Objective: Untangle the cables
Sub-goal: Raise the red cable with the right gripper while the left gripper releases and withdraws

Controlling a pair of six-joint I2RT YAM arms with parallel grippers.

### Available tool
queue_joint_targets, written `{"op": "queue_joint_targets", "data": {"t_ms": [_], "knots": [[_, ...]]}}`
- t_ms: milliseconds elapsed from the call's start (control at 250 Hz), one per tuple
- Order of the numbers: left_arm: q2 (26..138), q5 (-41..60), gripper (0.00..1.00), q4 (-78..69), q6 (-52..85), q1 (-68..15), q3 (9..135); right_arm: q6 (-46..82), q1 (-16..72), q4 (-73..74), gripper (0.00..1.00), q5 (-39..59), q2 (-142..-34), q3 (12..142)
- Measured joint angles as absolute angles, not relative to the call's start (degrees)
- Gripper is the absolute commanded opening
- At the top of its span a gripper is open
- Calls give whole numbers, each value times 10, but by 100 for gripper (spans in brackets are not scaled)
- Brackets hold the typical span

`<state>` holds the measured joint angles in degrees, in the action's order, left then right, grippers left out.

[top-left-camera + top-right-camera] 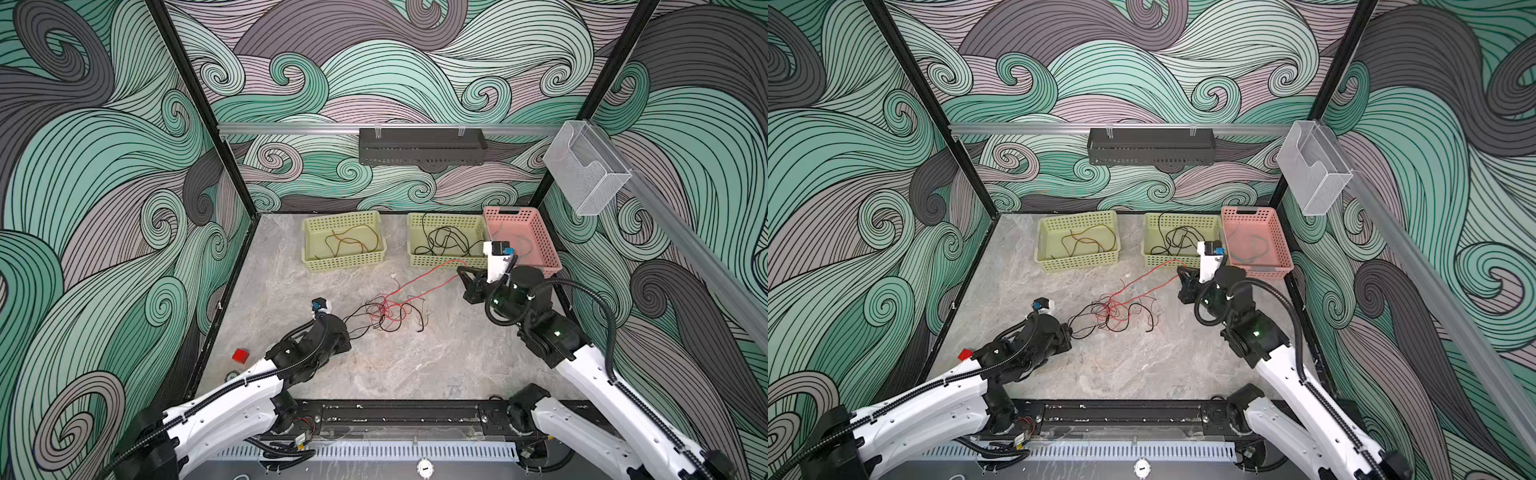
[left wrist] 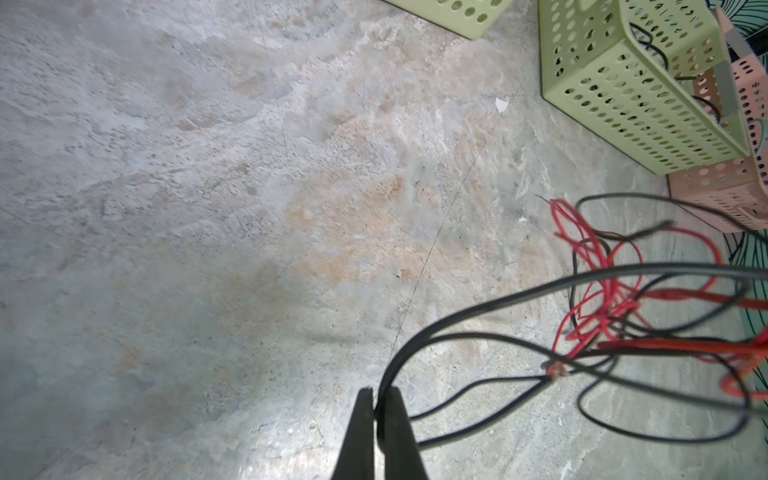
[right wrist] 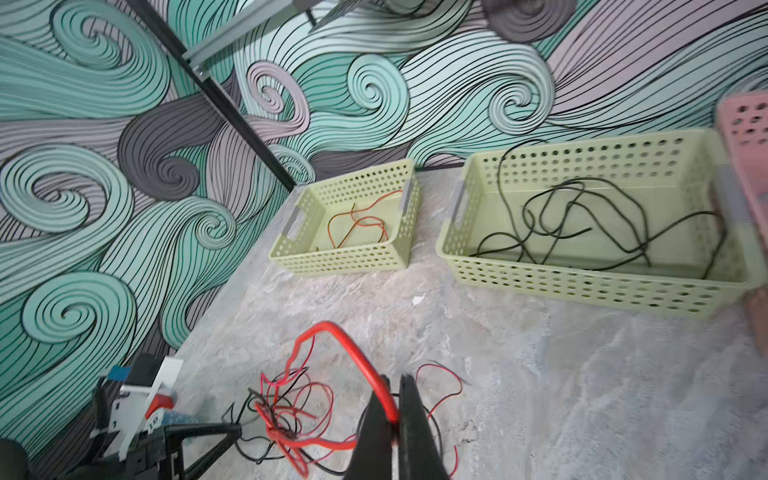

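"Grey marbled table (image 1: pixel 415 365), wavy wallpaper all round. What have the claws got?"

"The left claw (image 2: pixel 379 392) is pinched together on a black cable (image 2: pixel 498 299). The right claw (image 3: pixel 392 384) is clamped on a red cable (image 3: pixel 357 345)."

"And beyond them?"

"Both strands lead into the tangle (image 1: pixel 388 311), a loose knot of red and black cables on the table. It lies in the middle of both top views, between the two claws. Along the upper edge of the table one green basket (image 1: pixel 347 262) holds red-orange cables. A second green basket (image 1: pixel 424 261) holds black ones, and a pink basket (image 1: pixel 540 245) sits at the upper right."

"How will they handle?"

"Light, thin and floppy, I'd say, so you can only pull them, never push. The smooth sheath may slip through a pinch, and a hard tug could tighten the knot. I'd grip near a free end, or just where a strand leaves the knot, and draw it apart gently."
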<state>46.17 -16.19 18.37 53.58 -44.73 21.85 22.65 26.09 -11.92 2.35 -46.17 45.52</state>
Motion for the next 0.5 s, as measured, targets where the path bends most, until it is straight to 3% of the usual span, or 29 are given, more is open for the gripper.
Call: {"op": "queue_joint_targets", "data": {"t_ms": [336,499], "knots": [[425,-189,0,218,553,-437,204,298,75,-128,0,47,-433,492],[414,-192,0,230,556,-430,203,322,39,-127,0,76,-449,517]]}}
